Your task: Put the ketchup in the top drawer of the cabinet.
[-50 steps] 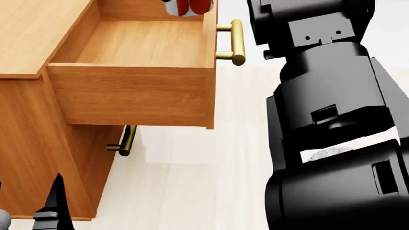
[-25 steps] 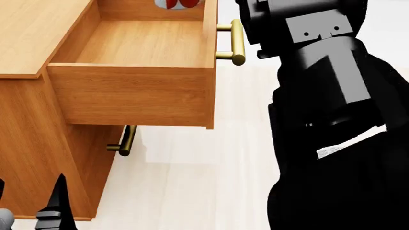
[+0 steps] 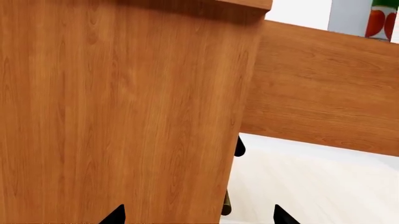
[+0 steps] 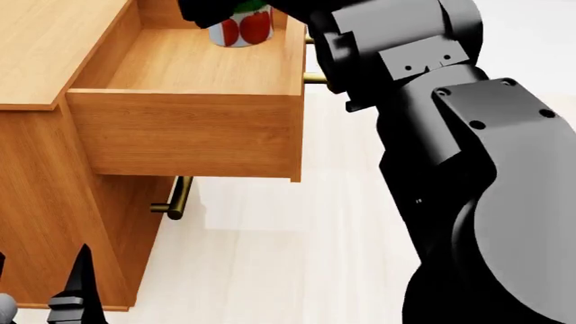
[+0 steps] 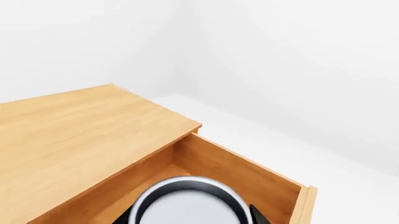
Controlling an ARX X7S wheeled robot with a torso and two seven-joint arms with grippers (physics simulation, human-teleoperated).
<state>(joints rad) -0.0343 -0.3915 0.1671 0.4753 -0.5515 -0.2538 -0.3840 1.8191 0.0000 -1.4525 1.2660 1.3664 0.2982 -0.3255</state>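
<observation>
The cabinet (image 4: 40,175) stands at my left, its top drawer (image 4: 189,131) pulled well out, open and bare inside but for what I bring to it. My right arm (image 4: 450,155) fills the right side of the head view, reaching up and across over the drawer's front edge, its brass handle (image 4: 315,78) mostly hidden behind it. My right gripper (image 4: 220,12) is closed on the ketchup (image 4: 241,28), which I hold upright over the far end of the drawer's inside; its silver top fills the bottom of my right wrist view (image 5: 190,205), with dark finger tips on either side. Whether the can touches the drawer floor I cannot tell. My left gripper (image 4: 72,297) hangs low beside the cabinet's side, its jaws spread apart and holding nothing.
</observation>
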